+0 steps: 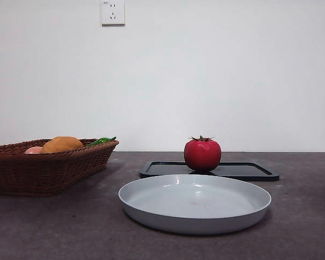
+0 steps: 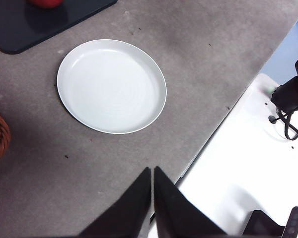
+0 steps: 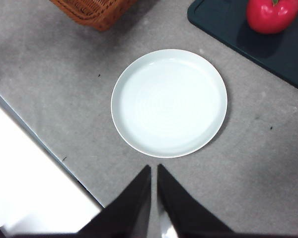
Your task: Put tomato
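Note:
The red tomato (image 1: pixel 202 154) with a green calyx stands upright on a flat black tray (image 1: pixel 244 171) behind a light grey plate (image 1: pixel 151 208). The plate is empty. The tomato also shows in the right wrist view (image 3: pixel 272 14), and only its edge shows in the left wrist view (image 2: pixel 44 2). My left gripper (image 2: pixel 152 171) is shut and empty, high above the table's near edge, well short of the plate (image 2: pixel 72 62). My right gripper (image 3: pixel 153 168) is shut and empty, high above the table, just short of the plate (image 3: pixel 126 79). Neither arm shows in the front view.
A brown wicker basket (image 1: pixel 49 168) stands at the left and holds an orange fruit (image 1: pixel 62 144), a pale pink fruit (image 1: pixel 33 150) and something green (image 1: pixel 102 141). The basket also shows in the right wrist view (image 3: pixel 97 11). A white surface (image 2: pixel 248 168) borders the table's near edge.

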